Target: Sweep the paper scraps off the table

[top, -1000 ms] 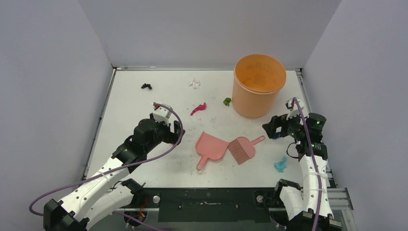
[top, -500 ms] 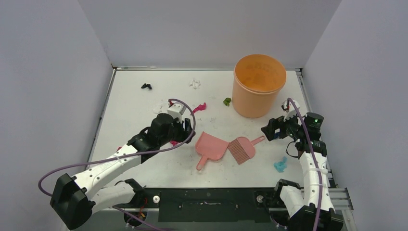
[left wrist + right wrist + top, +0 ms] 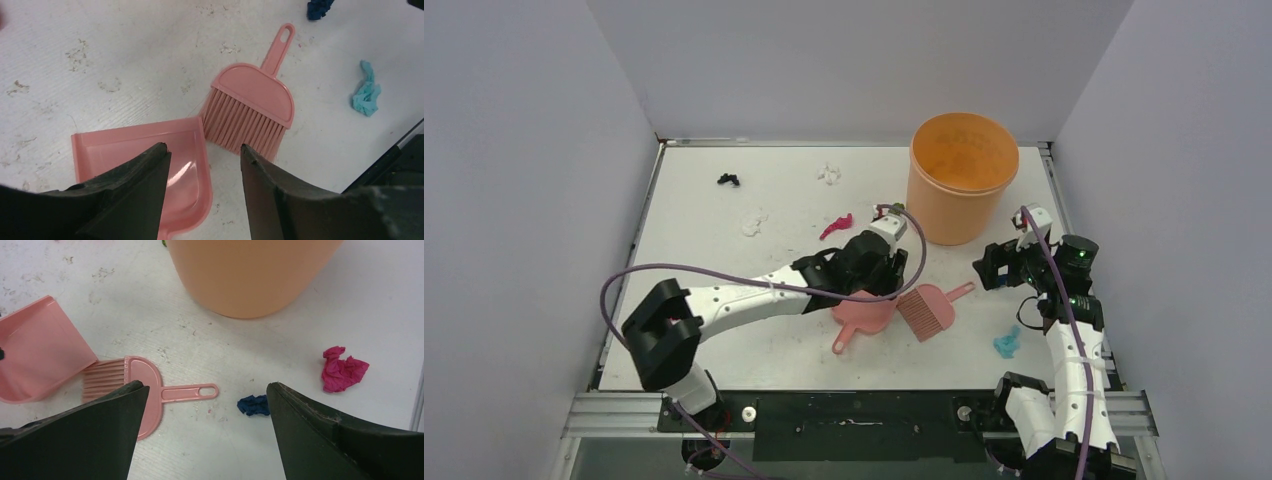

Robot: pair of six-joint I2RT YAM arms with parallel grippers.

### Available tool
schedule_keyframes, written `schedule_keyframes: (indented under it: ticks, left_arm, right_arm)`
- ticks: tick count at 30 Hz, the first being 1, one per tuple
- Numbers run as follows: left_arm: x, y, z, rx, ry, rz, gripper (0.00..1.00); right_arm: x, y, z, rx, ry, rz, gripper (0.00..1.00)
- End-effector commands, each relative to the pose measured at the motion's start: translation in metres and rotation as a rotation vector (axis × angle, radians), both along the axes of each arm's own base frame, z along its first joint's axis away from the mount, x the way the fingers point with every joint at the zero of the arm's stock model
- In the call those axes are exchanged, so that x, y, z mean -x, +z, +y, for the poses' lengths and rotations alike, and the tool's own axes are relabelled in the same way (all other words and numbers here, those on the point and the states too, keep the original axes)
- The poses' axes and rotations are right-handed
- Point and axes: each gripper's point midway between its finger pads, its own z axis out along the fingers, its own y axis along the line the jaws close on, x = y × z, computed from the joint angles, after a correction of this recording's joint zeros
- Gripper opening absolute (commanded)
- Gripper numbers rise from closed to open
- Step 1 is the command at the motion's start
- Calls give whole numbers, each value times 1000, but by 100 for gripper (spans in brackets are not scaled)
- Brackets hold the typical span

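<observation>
White table [image 3: 694,232], scattered paper scraps [image 3: 835,226], left end effector [image 3: 203,149] above dustpan [image 3: 125,145]

Left end effector [image 3: 203,149] above a pink plastic dustpan [image 3: 125,150] on the scuffed white desk [image 3: 100,60].
Its black fingers [image 3: 135,190] stand apart at 6 o'clock, with the pan's corner showing between them. A pink plastic hand brush [image 3: 255,95] lies just beside the pan, its handle pointing to 1 o'clock. A light blue crumpled paper scrap [image 3: 366,95] sits at 3 o'clock and a dark blue paper scrap [image 3: 319,7] at 1 o'clock.

walls [image 3: 524,150]: plain grey, on three sides | light: even, diffuse | front rail [image 3: 854,425]: black
</observation>
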Motion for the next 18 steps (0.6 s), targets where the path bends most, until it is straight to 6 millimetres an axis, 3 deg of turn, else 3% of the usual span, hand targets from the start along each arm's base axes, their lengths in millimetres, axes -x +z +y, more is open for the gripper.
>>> schedule_keyframes:
  ticks: [1,2,9,13,18]
  left_arm:
    - [-17,9,-41,11,-29,-41,52]
    - [-21,12,-51,-9,-50,-56,53]
    - [-28,-21,-87,-104,-98,-33,52]
    - [-26,-41,-93,-146,-130,-3,44]
    - [-8,-64,-96,-195,-229,23,45]
  right_arm:
    - [-18,19,-18,5,-120,-65,92]
    - [-19,19,-19,5,-126,-63,92]
    - [-23,16,-28,20,-176,-49,91]
    - [-23,16,-31,26,-194,-46,91]
    - [-23,15,-30,25,-186,-44,91]
